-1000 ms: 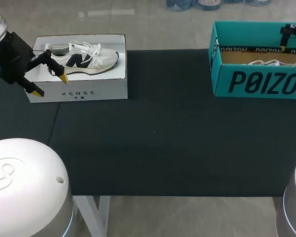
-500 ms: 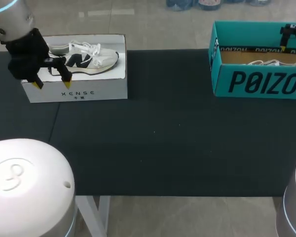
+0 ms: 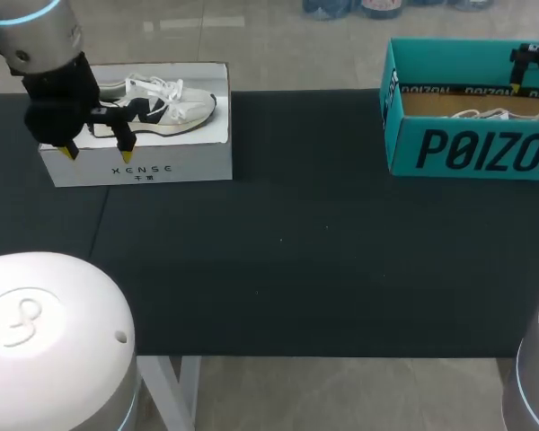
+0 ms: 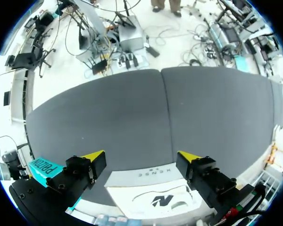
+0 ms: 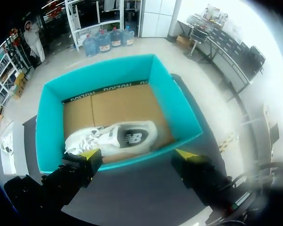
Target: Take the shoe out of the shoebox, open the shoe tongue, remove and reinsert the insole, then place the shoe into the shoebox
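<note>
Since one second ago, the left pincer (image 3: pixel 96 147) has mainly turned in place above the white shoebox's left end; nothing else has changed place.

The white sneaker (image 3: pixel 157 101) with the dark side mark lies on its side inside this white shoebox, at the far left of the desk (image 3: pixel 296 251). It has not been lifted. The left pincer hangs over the box's front wall and the heel end of the sneaker, its yellow tips spread wide and holding nothing. In the left wrist view the sneaker (image 4: pixel 160 200) lies under and a little behind the released fingers.

The step in hand is the first one, taking the shoe out. The next move probably calls for the left pincer to come back over the shoe, go down into the box and close on the shoe's body.

At the far right stands a teal shoebox (image 3: pixel 467 148) with a second white sneaker (image 5: pixel 113 136) inside. The right pincer (image 5: pixel 138 154) hangs above it, also released and empty. Which shoe the task means I cannot tell for sure.
</note>
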Tool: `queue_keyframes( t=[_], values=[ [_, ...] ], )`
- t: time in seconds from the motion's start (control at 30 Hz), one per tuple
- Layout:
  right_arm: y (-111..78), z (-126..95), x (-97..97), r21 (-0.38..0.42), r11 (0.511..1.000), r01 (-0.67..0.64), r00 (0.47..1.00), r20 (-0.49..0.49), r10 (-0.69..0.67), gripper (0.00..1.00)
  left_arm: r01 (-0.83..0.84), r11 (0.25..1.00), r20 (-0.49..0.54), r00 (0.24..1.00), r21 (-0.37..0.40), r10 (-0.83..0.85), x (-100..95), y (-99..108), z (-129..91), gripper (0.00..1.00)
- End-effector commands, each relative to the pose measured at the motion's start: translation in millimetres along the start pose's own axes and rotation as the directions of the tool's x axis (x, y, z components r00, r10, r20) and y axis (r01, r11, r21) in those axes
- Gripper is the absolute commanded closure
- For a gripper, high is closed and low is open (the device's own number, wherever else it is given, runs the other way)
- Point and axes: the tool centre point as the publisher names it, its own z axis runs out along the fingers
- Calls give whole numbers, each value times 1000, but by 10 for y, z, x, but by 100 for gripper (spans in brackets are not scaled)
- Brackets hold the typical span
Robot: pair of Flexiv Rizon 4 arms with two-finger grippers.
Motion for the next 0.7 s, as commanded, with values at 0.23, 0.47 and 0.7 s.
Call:
queue_keyframes(
  t=[0.23,0.47,0.7],
  values=[
    [-9,-7,-5,-1,1000,0,1000,0,0,0,-85,996,-65,994,6,86,502,605,47,0],
    [-9,-7,-5,-1,1000,0,1000,0,0,0,-105,994,-86,991,11,106,967,1056,164,0],
    [-9,-7,-5,-1,1000,0,1000,0,0,0,-75,997,-113,991,-8,74,1486,1479,277,0]
  ],
)
